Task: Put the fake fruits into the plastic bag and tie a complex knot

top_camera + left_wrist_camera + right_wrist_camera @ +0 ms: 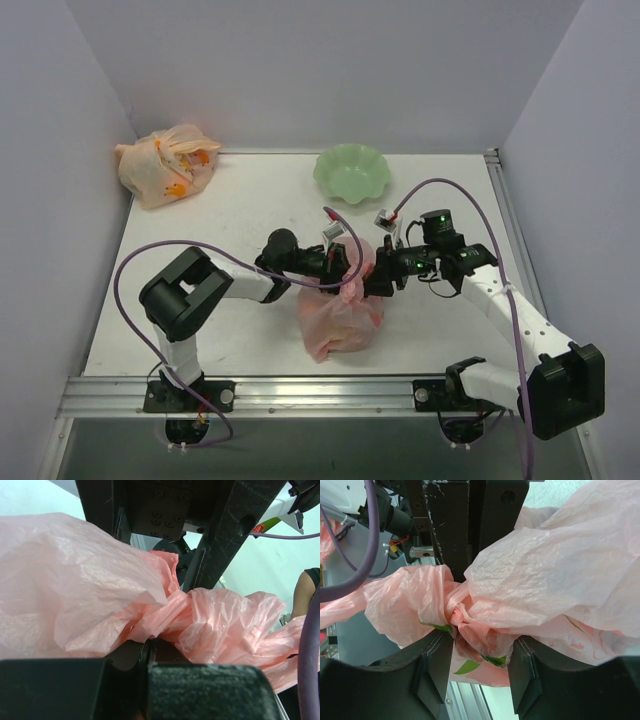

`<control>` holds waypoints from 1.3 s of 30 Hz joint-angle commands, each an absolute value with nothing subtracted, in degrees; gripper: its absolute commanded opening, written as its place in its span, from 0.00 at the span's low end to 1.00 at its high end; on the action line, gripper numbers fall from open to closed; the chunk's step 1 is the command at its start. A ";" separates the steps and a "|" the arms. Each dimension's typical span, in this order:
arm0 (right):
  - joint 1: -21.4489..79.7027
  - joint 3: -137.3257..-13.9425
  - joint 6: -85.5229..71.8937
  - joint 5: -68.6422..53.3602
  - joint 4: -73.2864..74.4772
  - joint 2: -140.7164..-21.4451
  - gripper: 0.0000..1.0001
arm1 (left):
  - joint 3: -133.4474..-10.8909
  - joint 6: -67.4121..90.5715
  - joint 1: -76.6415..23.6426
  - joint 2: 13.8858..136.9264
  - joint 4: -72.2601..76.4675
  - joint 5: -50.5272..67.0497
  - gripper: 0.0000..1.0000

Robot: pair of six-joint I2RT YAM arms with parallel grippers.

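The pink plastic bag (340, 318) sits bulging at the table's front middle, its top gathered into a twisted knot (456, 611). The fake fruits are hidden; only green and red marks (495, 660) show on the plastic. My left gripper (347, 272) comes in from the left and is shut on a strand of the bag's top (165, 615), its fingertips (131, 656) pressed together. My right gripper (378, 278) comes in from the right. It is open, its jaws either side of the plastic just below the knot, which also shows in the left wrist view (172, 611).
A green scalloped bowl (350, 172) stands at the back middle. A pale orange tied bag (167, 165) lies in the back left corner. White walls close in the table on three sides. A metal rail (320, 392) runs along the front edge.
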State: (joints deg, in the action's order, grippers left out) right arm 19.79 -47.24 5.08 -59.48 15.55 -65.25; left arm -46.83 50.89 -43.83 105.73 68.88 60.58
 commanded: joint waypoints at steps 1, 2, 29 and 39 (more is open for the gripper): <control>19.69 -49.83 9.75 -60.82 18.63 -66.97 0.44 | -48.34 51.33 -44.03 106.00 73.04 62.31 0.00; 19.69 -50.01 9.93 -60.73 18.55 -67.06 0.43 | -48.60 51.33 -44.03 106.00 73.04 62.40 0.00; 19.34 -50.80 12.12 -62.23 19.95 -65.74 0.00 | -42.10 36.22 -30.87 92.57 53.63 66.00 0.52; 19.86 -53.00 12.83 -59.33 22.58 -66.01 0.00 | -60.35 -24.18 -26.62 77.53 -29.26 65.49 0.65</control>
State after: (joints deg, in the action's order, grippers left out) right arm 19.55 -50.41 11.44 -59.92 20.56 -67.16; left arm -51.48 7.68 -24.73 82.61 13.17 65.45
